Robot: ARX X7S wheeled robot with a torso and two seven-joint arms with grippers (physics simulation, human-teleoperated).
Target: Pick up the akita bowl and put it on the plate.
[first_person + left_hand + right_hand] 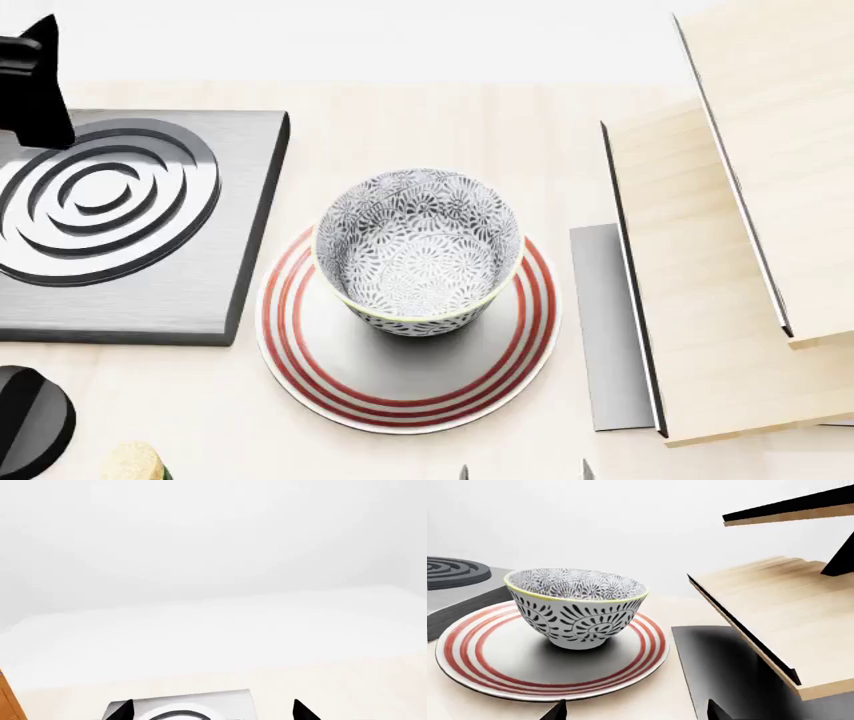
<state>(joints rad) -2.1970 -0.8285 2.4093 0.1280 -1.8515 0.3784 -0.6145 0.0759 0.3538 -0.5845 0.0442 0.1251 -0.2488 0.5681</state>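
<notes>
Head view shows a pale wood-grain worktop (400, 120) meeting a plain white wall at the far edge. Taking the plate (334, 385) as the landmark and going left to right: well left of it, at the picture's edge, a black part of the left arm hangs over the square dark grey burner (240, 270) with its circular grooves, whose near right corner lies just beside the plate's rim. Nearer than the burner sit a black round object (27, 420) and a small tan textured thing (134, 462), both cut off by the frame. On the plate, toward its far side, the akita bowl (416, 245) stands right way up and empty, its pale rim tilted. Right of the plate lies a flat grey panel (607, 330), and beyond it pale wooden boards (707, 270) with dark edges slope upward. Right wrist view shows the right gripper (635, 711) near the plate, its jaws spread wide and holding nothing. Left wrist view shows the left gripper (212, 711) above the burner, jaws likewise spread apart, facing white wall.
</notes>
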